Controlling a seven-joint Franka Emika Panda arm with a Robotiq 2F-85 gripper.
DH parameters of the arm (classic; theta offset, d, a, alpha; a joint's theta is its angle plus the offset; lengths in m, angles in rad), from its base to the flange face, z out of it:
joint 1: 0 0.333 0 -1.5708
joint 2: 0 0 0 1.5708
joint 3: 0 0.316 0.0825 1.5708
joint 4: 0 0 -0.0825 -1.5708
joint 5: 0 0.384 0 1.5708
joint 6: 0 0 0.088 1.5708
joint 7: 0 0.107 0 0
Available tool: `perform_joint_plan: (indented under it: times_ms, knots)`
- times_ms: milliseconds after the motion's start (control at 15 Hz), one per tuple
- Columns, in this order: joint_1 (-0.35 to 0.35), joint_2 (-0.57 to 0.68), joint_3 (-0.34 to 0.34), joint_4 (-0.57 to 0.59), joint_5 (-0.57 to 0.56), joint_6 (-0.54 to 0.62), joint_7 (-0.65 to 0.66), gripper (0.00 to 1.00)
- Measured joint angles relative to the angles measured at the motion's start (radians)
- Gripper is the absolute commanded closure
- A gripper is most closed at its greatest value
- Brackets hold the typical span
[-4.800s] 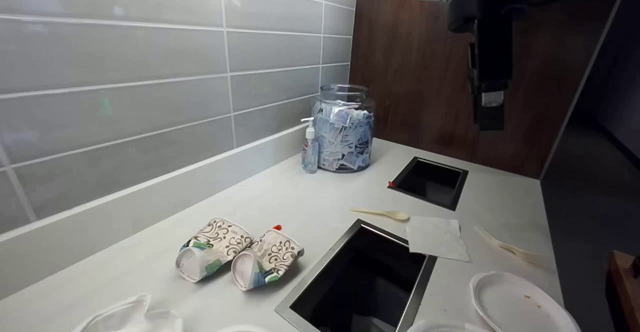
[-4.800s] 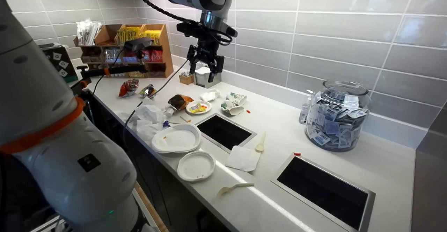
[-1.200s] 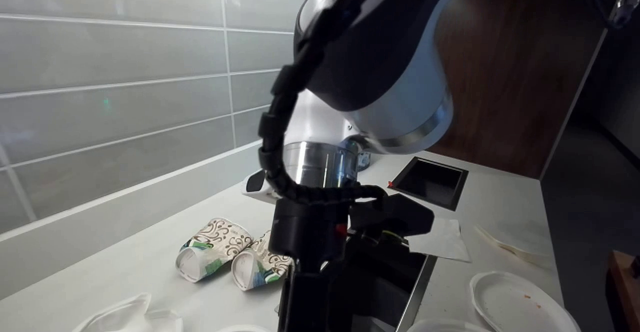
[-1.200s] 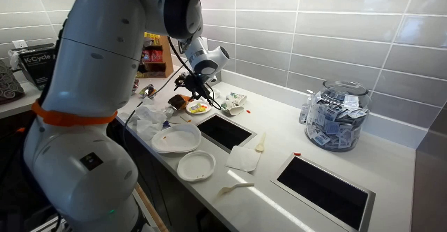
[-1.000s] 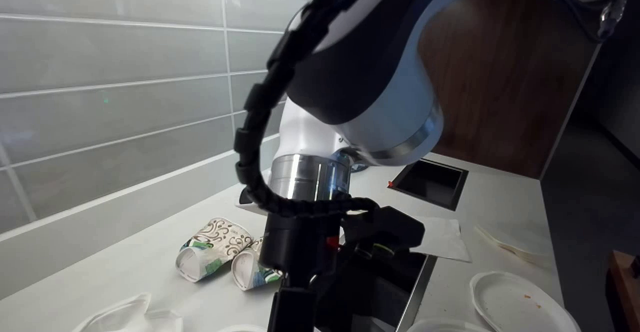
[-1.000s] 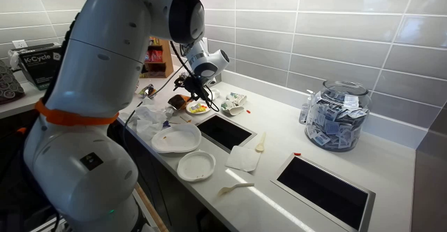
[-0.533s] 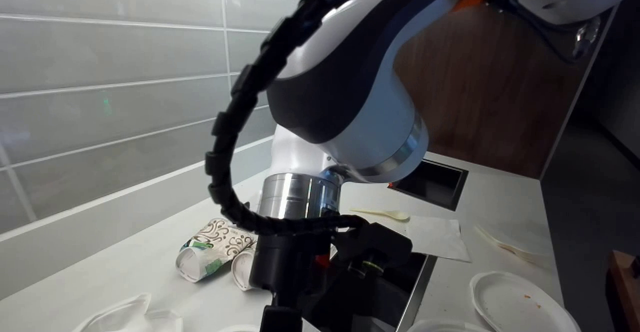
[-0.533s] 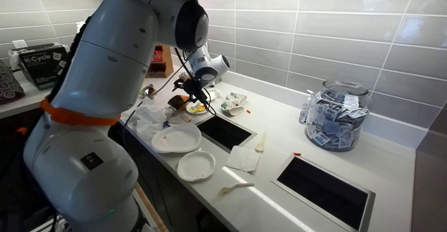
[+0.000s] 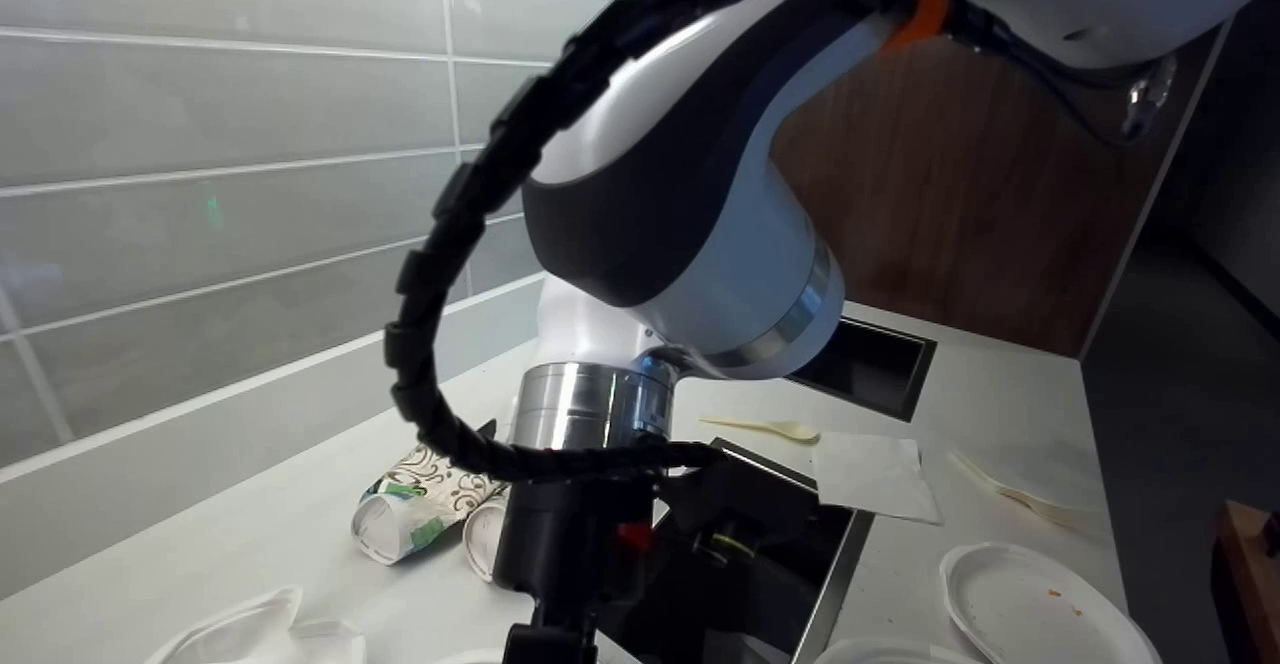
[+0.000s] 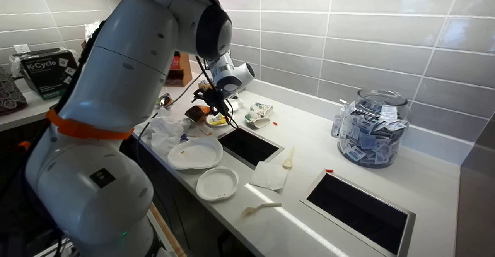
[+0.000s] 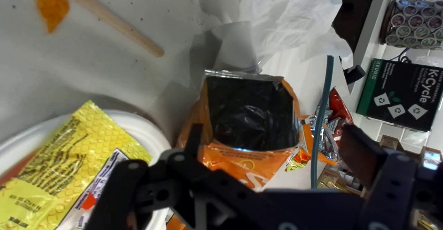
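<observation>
The gripper (image 11: pixel 276 138) hangs over the far left part of the counter (image 10: pixel 309 144), its jaws spread wide. In front of it is an orange snack bag (image 11: pixel 249 112) — in the wrist view it shows between the two fingers (image 11: pixel 358 152), its open mouth facing the camera and its inside dark. Whether the fingers touch the bag I cannot tell.

Just right of the bag in an exterior view is a small white plate (image 11: pixel 143 122) bearing a yellow packet (image 11: pixel 65 167). A wooden stick (image 11: pixel 114 18) and an orange chip (image 11: pixel 52 8) lie near both, and crumpled paper (image 11: pixel 287 18) lies to the bag's near left.

Farther right, two crushed paper cups (image 10: pixel 257 119) rest on their sides. Two more plates (image 10: pixel 197 154) sit along the near edge — a napkin (image 10: pixel 269 175) and a spoon (image 10: pixel 289 159) are to their right. A glass jar (image 10: pixel 375 131) stands at the right.
</observation>
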Motion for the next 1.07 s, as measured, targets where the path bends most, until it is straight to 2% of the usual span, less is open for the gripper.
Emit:
perform_joint_plan:
  times_ms: [467,733,1067]
  knots:
    - [0.001,-0.014,-0.015,-0.012,-0.012,0.0,0.053,0.0]
    - [0.008,-0.028,-0.033,-0.03,-0.058,0.0,0.14,0.0]
    - [0.01,-0.029,-0.032,-0.035,-0.11,0.0,0.181,0.0]
